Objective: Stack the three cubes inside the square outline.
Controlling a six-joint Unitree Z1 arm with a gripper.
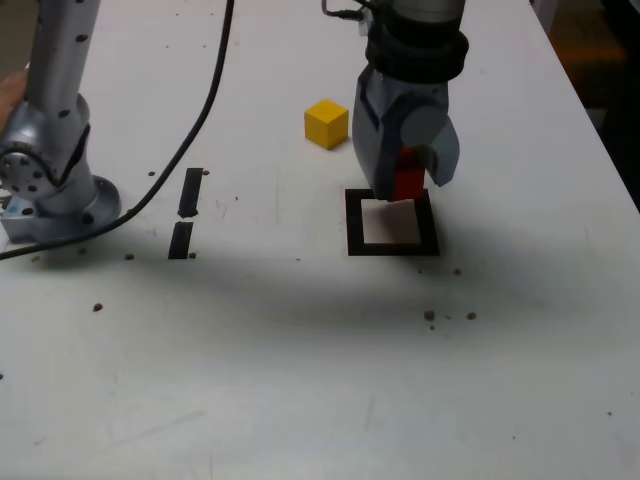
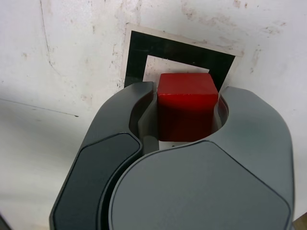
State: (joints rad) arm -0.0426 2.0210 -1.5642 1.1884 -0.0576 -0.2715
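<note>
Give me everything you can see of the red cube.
The red cube is plain, solid-coloured and smooth-looking, its material unclear. It sits clamped between the tool's two jaws, one pressing each side, with one face lit and another in shadow. It appears held above the black square outline; any gap beneath is hard to judge.

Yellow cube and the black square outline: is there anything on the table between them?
No: in the exterior view, the table between the yellow cube and the outline is bare.
</note>
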